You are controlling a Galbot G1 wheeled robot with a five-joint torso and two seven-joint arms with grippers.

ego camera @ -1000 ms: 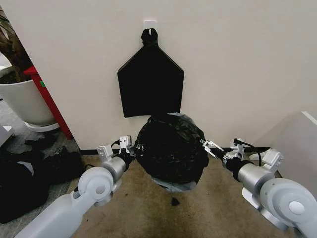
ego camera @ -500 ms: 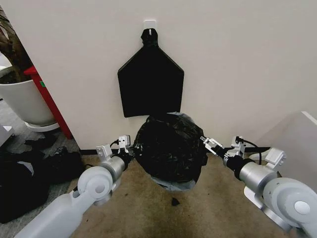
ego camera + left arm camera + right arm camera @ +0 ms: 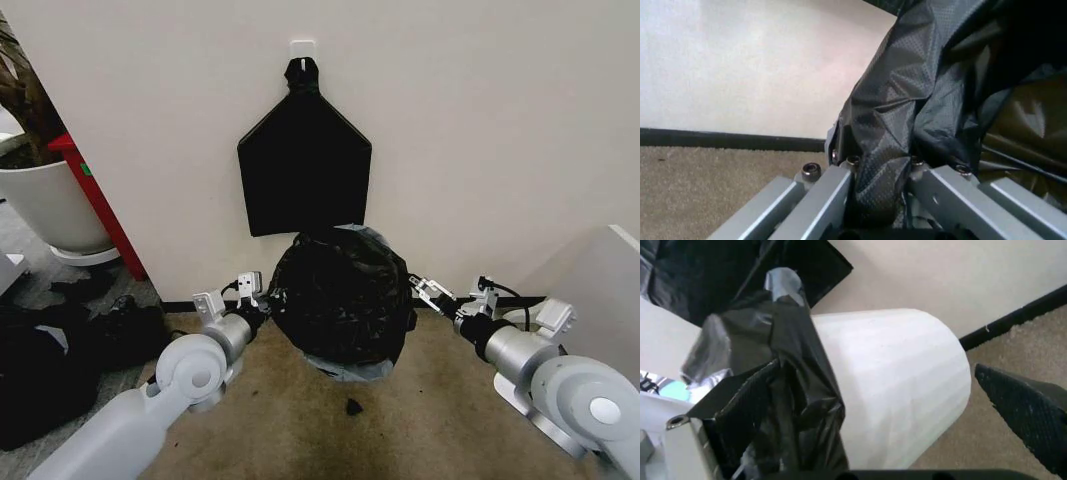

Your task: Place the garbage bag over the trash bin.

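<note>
The thin, glossy black plastic garbage bag (image 3: 343, 297), all crinkled, sits on the floor close against the wall, and it is draped over the small round cream-white plastic trash bin (image 3: 897, 385), so that from the head view almost nothing of the bin is visible under it. The left gripper (image 3: 262, 301) is at the left side of the bag, and in the left wrist view a fold of the black film passes between its two metal fingers (image 3: 815, 205), which are pressed together on it; I judge it holds this edge so the floppy plastic does not slide back while the other side is worked. The right gripper (image 3: 425, 290) is at the right side of the bag, just beside it, and in the right wrist view its fingers look spread apart, with the bag hanging against one finger and the bare ribbed wall of the bin between them. This suggests the right side is not pinched now. Above on the wall hangs a flat smooth black bag bundle (image 3: 304, 165) from a small white hook (image 3: 302, 48), probably the store of spare bags.
</note>
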